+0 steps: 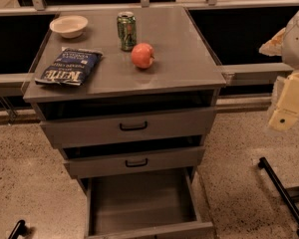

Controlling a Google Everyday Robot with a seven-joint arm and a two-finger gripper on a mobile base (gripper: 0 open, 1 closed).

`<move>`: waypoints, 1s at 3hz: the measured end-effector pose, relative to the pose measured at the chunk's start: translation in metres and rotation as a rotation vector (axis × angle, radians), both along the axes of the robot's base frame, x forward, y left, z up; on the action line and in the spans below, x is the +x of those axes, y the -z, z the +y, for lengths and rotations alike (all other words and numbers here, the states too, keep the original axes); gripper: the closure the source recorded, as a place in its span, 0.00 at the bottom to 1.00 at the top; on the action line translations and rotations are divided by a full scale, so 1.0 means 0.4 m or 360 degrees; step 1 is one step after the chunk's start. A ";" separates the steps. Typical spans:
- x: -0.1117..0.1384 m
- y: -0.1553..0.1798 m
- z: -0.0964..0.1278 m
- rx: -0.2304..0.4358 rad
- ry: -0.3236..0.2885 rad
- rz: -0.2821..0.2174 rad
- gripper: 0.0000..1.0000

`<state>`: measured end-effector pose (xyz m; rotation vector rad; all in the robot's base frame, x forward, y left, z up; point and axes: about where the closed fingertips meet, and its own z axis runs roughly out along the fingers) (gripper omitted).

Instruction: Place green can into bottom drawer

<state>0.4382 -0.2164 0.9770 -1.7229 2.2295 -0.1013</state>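
Observation:
The green can stands upright on the grey cabinet top, at the back middle, just behind and left of a red apple. The bottom drawer is pulled out wide at the foot of the cabinet, and its plain grey interior holds nothing. My gripper hangs in the air at the right edge of the view, right of the cabinet and higher than its top, well away from the can. It holds nothing that I can see.
A white bowl sits at the back left of the top. A blue chip bag lies at the front left. The two upper drawers with black handles stand slightly open. A black bar lies on the speckled floor at the right.

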 end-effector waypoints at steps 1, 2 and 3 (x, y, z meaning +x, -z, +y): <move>0.000 0.000 0.000 0.0000 0.0000 0.0000 0.00; 0.100 0.006 0.060 0.0127 -0.0060 -0.0051 0.00; 0.225 -0.019 0.155 0.0263 -0.0159 -0.0119 0.00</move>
